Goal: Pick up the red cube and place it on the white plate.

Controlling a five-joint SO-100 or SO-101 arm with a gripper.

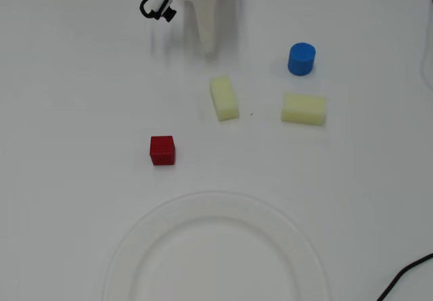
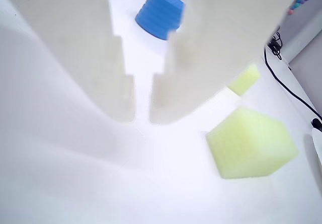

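Note:
In the overhead view the small red cube (image 1: 162,150) rests on the white table, left of centre. The white plate (image 1: 132,241) lies below it at the bottom edge, partly cut off, with nothing on it. My gripper (image 1: 208,47) hangs at the top of that view, well above and to the right of the cube, pointing down at the table. The wrist view shows the two white fingers of the gripper (image 2: 142,118) almost together with only a thin slit between them and nothing held. The red cube does not appear in the wrist view, but the plate's rim shows at its right edge.
A blue ribbed cylinder (image 1: 301,59) (image 2: 160,13) stands at the right. Two pale yellow blocks (image 1: 224,99) (image 1: 304,108) lie near the middle; the nearer one (image 2: 250,143) sits close to my fingers. A black cable (image 1: 406,277) crosses the bottom right corner.

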